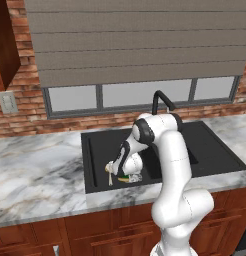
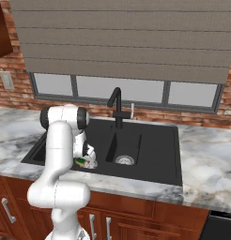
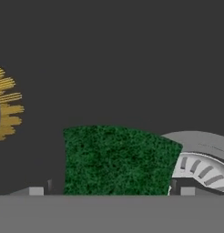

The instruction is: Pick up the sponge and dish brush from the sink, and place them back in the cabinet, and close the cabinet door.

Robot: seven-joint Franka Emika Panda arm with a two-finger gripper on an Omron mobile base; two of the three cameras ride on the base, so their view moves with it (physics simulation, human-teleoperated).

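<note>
Hanging low in the left basin of the black sink (image 1: pixel 215 155), the gripper (image 3: pixel 111 191) has its jaws spread wide, one tip at each side of the sponge (image 3: pixel 116 159), green face up, short width spanning the gap. The dish brush (image 1: pixel 110 171) lies just left. A silver drain (image 3: pixel 200 164) peeks right. Marble countertop (image 1: pixel 35 175) surrounds, brick wall (image 1: pixel 25 100) behind.
</note>
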